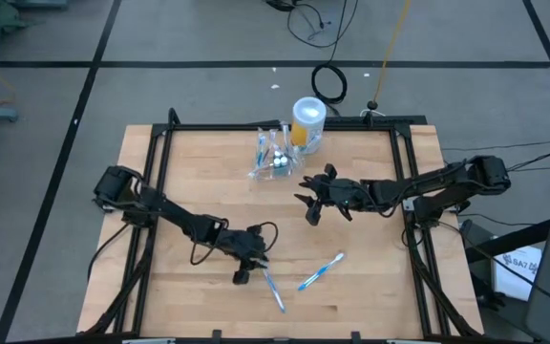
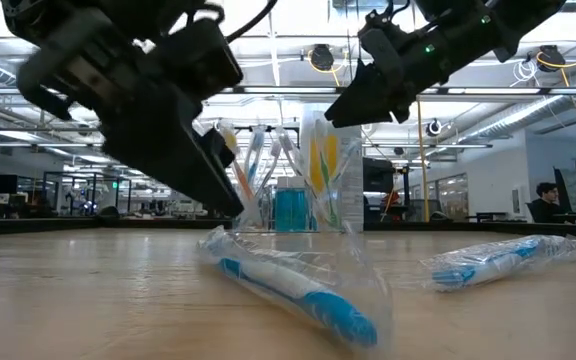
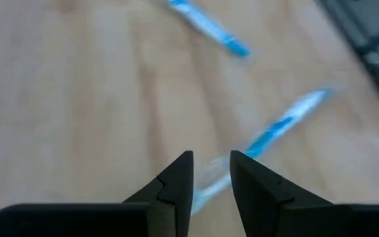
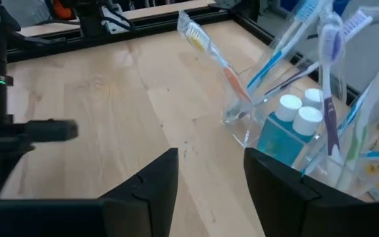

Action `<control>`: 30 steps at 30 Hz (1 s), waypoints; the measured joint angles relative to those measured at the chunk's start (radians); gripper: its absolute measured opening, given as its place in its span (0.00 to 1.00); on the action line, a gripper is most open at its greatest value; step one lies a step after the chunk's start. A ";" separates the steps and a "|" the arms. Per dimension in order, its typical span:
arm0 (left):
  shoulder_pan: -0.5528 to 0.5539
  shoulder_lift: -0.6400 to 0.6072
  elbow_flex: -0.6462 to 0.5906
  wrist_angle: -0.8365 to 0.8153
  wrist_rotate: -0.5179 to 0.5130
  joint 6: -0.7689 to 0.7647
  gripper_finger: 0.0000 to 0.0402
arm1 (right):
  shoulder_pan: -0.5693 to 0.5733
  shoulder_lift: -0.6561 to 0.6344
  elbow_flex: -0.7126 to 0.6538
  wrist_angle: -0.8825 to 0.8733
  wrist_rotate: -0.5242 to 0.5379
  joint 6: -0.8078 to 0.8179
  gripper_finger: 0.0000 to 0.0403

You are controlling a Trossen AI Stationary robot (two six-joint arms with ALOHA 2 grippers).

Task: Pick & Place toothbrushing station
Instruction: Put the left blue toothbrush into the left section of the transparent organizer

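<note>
On the desk we see the toothbrushing station, a clear cup standing upright near the far edge, its long axis vertical and mouth up, brushes fanning out of it, just beside a yellow container. Our right gripper hovers near it, fingers spread. Our left gripper sits low by a wrapped toothbrush, fingers slightly parted around its end.

The cup stands at the counter's far edge, a lidded container just right of it. Two wrapped toothbrushes lie near the front edge, well apart from the cup.
</note>
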 joint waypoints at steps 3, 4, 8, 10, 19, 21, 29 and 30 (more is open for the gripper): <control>-0.021 0.000 0.000 0.021 0.043 0.038 0.26 | 0.000 0.000 0.000 0.026 0.000 -0.028 0.41; -0.030 0.000 0.000 0.023 0.043 0.065 0.26 | 0.000 0.000 0.000 0.031 0.000 -0.035 0.41; -0.056 0.000 0.000 0.040 0.047 0.236 0.26 | 0.000 0.000 0.000 0.033 0.000 -0.048 0.41; -0.052 0.000 0.000 0.040 0.047 0.288 0.26 | 0.000 0.000 0.000 0.033 0.000 -0.048 0.41; -0.033 0.000 0.076 -0.084 0.045 0.298 0.26 | 0.000 0.000 0.000 0.033 0.000 -0.048 0.41; -0.033 0.005 0.115 -0.142 0.045 0.313 0.26 | 0.000 0.000 0.000 0.033 0.000 -0.048 0.41; -0.032 0.126 0.248 -0.335 0.078 0.361 0.26 | 0.000 0.000 -0.001 0.033 0.000 -0.048 0.41; -0.032 0.141 0.263 -0.364 0.079 0.368 0.26 | 0.000 0.000 -0.001 0.033 0.000 -0.048 0.41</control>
